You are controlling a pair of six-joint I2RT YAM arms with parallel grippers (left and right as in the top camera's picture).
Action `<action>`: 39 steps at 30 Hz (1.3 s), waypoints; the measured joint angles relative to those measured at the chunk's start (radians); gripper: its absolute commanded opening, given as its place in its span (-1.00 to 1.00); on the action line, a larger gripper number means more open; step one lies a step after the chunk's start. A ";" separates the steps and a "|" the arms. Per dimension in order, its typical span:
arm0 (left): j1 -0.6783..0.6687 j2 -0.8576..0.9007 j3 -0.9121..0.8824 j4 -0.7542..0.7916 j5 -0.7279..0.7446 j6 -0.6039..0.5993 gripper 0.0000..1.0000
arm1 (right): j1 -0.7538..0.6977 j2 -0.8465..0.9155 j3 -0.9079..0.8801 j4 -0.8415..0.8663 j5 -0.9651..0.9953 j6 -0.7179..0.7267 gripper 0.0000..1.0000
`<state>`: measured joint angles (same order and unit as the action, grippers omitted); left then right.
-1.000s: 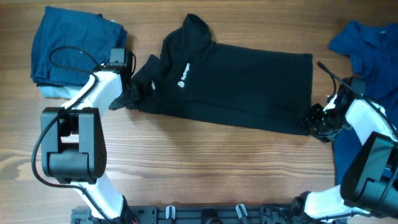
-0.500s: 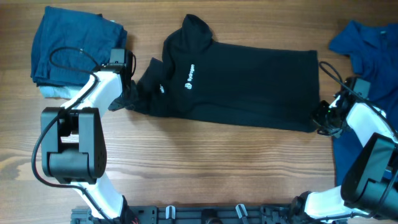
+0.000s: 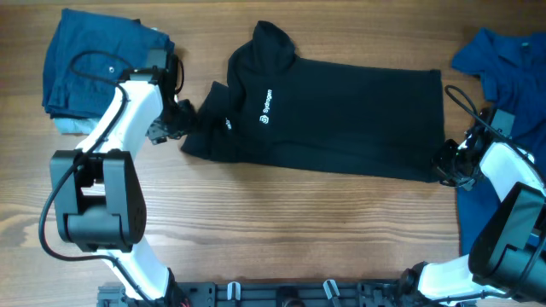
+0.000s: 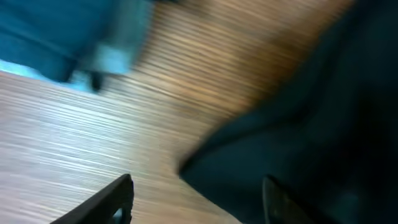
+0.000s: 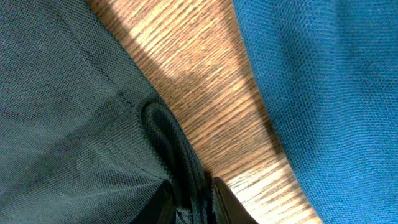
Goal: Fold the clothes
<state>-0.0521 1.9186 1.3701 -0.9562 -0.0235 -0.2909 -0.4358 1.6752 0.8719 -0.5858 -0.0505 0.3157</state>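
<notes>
The clothes, a black polo shirt with white chest lettering, lie flat across the middle of the table, collar at the far left. My left gripper is open at the tip of the shirt's left sleeve. One finger is over bare wood and the other over the black cloth, with nothing pinched. At the shirt's lower right corner my right gripper is shut on a bunched fold of the hem. That fold runs down between its fingertips.
A folded stack of navy and pale blue garments lies at the far left, just behind my left arm, and shows blurred in the left wrist view. A bright blue shirt is spread at the right edge, close beside the pinched hem.
The black shirt has slid to the right, drawn by my right gripper. My left gripper has let go of the sleeve, opened and moved slightly towards the back.
</notes>
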 measured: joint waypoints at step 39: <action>-0.005 -0.032 -0.034 0.043 -0.085 -0.237 -0.39 | -0.007 0.005 0.266 -0.212 -0.086 -0.051 0.27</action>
<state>-0.0570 1.8866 1.3365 -0.9134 -0.1081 -0.5282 -0.4431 1.6806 1.1378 -0.7975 -0.1368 0.2649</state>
